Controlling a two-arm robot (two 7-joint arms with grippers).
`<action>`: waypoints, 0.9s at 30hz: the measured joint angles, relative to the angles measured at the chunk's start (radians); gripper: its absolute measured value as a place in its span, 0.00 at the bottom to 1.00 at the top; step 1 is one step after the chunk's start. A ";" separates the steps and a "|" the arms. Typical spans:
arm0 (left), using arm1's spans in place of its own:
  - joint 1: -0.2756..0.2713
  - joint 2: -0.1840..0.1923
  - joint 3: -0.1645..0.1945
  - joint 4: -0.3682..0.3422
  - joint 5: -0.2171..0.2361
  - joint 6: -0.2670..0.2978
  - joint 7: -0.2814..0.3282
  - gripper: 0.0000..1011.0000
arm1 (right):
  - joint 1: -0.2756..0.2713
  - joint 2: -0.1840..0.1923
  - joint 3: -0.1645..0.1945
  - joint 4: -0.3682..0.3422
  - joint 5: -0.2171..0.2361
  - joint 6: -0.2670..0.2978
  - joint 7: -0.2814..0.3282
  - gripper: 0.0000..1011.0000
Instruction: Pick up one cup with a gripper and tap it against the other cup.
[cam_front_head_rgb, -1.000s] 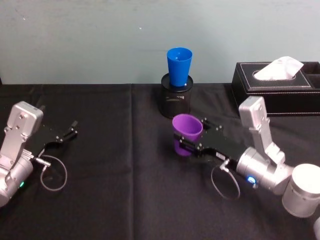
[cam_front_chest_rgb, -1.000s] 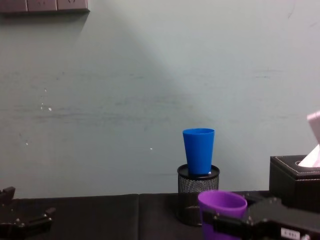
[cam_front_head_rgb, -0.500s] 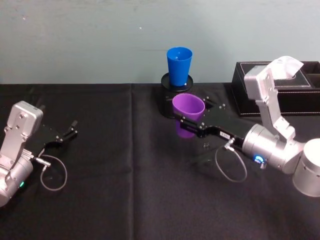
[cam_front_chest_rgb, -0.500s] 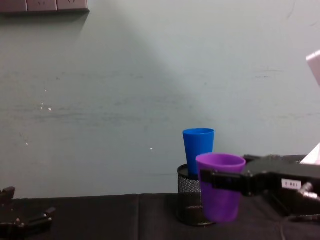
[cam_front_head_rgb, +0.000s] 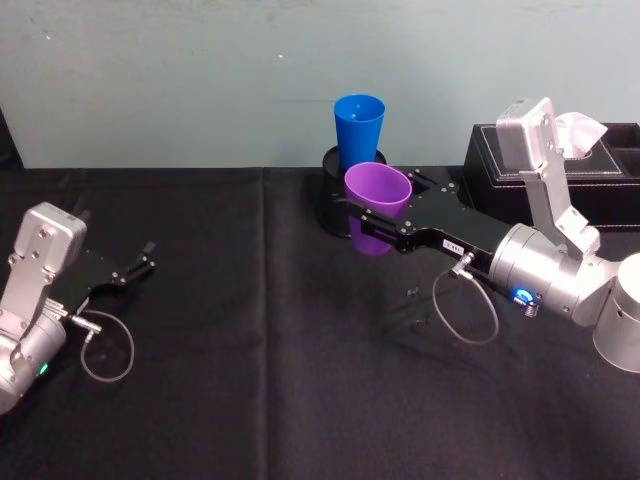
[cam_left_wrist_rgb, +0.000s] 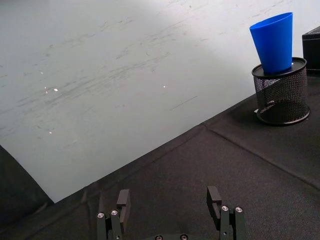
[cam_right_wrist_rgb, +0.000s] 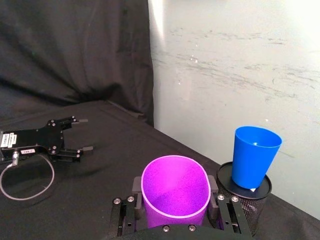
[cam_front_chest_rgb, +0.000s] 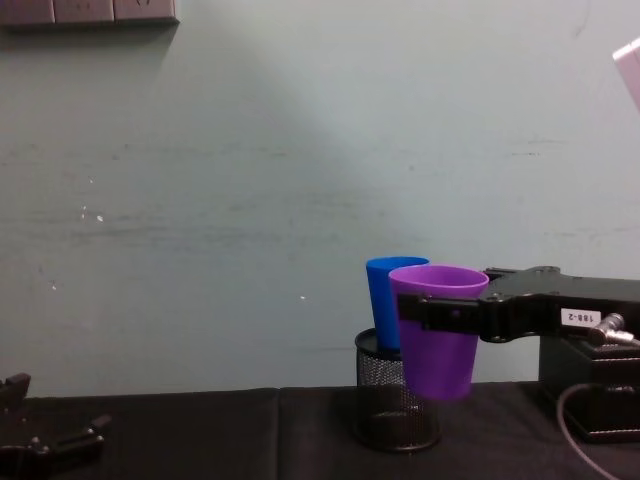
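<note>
One step done: right gripper pinches the purple cup aloft, just beside the blue cup standing on the upturned mesh pen holder. Tap judged not yet made. Left gripper lies spread, idle, at the table's left. Contact between the cups is unclear: in the chest view the purple overlaps the blue.

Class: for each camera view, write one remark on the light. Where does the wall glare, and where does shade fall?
Head view: even light; no shadow is discernible on the black tablecloth under the purple cup. Chest view: the wall dims toward its upper left. Left wrist view: the wall washes pale well above the table. Right wrist view: glare whitens the wall above the blue cup.
</note>
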 joint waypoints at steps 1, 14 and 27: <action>0.000 0.000 0.000 0.000 0.000 0.000 0.000 0.99 | 0.001 0.000 0.000 -0.001 0.002 0.001 -0.002 0.72; 0.000 0.000 0.000 0.000 0.000 0.000 0.000 0.99 | 0.002 0.002 0.000 -0.002 0.007 0.006 -0.006 0.72; 0.000 0.000 0.000 0.000 0.000 0.000 0.000 0.99 | 0.002 0.002 0.000 -0.003 0.006 0.005 -0.006 0.72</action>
